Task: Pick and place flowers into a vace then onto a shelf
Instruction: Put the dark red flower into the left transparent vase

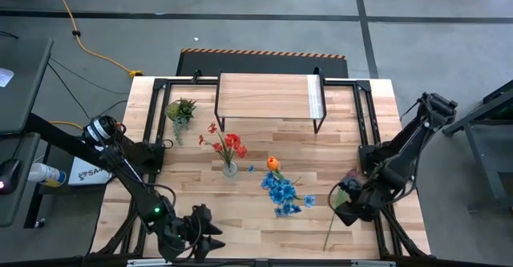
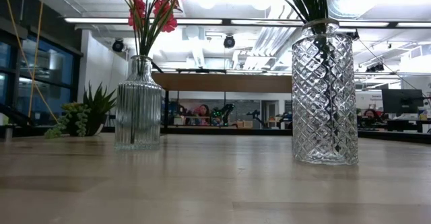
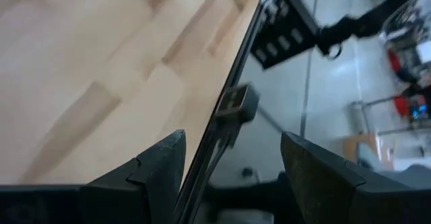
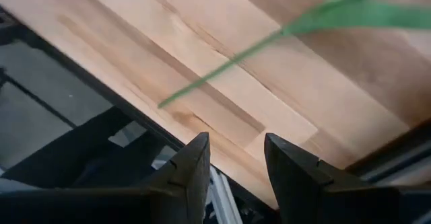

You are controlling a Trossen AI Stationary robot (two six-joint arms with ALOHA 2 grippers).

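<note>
- Moving above the near left corner: left gripper (image 3: 232, 140), fingers spread wide with nothing between them, hanging over the table's front edge. Well clear of the vases.
- Over on the right side: right gripper (image 4: 236, 143), fingers a narrow gap apart, nothing in that gap.
- Just ahead of those fingers, the green stem (image 4: 222, 69) of the dark pink bud (image 1: 350, 176), running slantwise over the wood. Not gripped, as far as can be seen; probably the last flower left to pick.
- Already vased: red cluster (image 1: 228, 143) upright in the ribbed glass vase (image 2: 138, 103), mid-table.
- Blue cluster (image 1: 280, 191) and orange tulip (image 1: 273, 163) together in the diamond-cut vase (image 2: 324, 93), between the ribbed vase and the right arm. Stems upright, so the vases look ready to carry once full.
- Shelf (image 1: 268, 97) at the far edge, its top bare, nothing placed on it yet.
- Small potted plant (image 1: 180, 109) beside the shelf's left end, out of the way.
- Underfoot: light wooden tabletop (image 1: 240, 211), planked, on a black frame.
- Around it: grey concrete floor with a yellow cable (image 1: 96, 52); behind, a bright open workspace with ceiling lights and people seated far back.
</note>
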